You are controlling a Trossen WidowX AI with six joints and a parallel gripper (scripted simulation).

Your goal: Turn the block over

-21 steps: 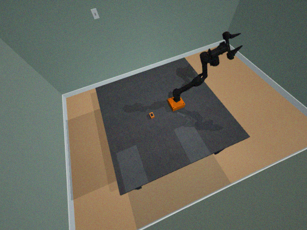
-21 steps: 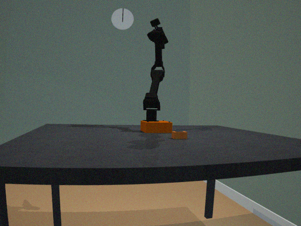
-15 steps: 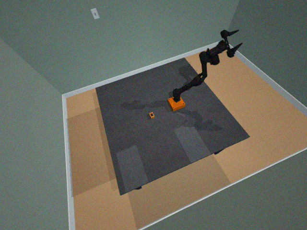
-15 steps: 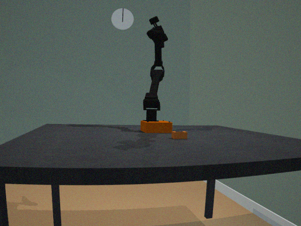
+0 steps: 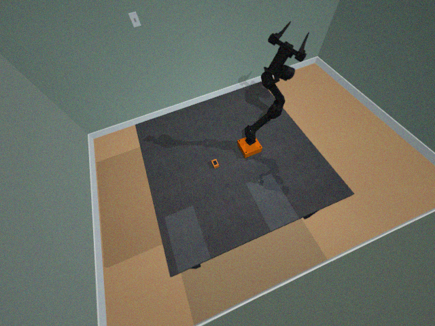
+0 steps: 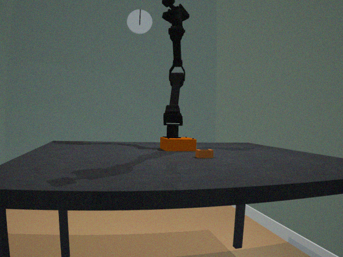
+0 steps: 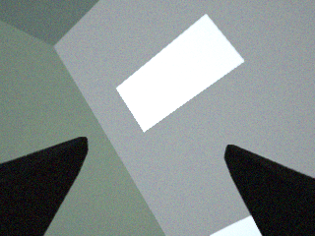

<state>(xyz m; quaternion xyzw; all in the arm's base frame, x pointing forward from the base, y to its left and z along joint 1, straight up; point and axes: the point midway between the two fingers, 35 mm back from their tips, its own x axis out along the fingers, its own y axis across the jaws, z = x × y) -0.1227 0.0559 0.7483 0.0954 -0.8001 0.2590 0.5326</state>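
Observation:
A small orange block [image 5: 216, 166] [image 6: 204, 153] rests on the dark table [image 5: 228, 203] [image 6: 207, 174], close to the arm's base. A dark patch [image 5: 215, 162] shows on its upper face in the top view. In the exterior view its top edge has a raised bit at each end. My gripper [image 5: 299, 27] [image 7: 157, 147] is open and empty, high above the table and far from the block, with its fingers pointing up. The wrist view shows only ceiling and walls between and beyond the fingers, not the block. In the exterior view the gripper is partly cut off at the top.
The arm stands on a larger orange base [image 5: 252, 152] [image 6: 178, 144], just beside the block. Shadows of the arm fall across the table. A bright ceiling panel [image 7: 179, 74] shows in the wrist view. A round clock [image 6: 139, 21] hangs on the wall.

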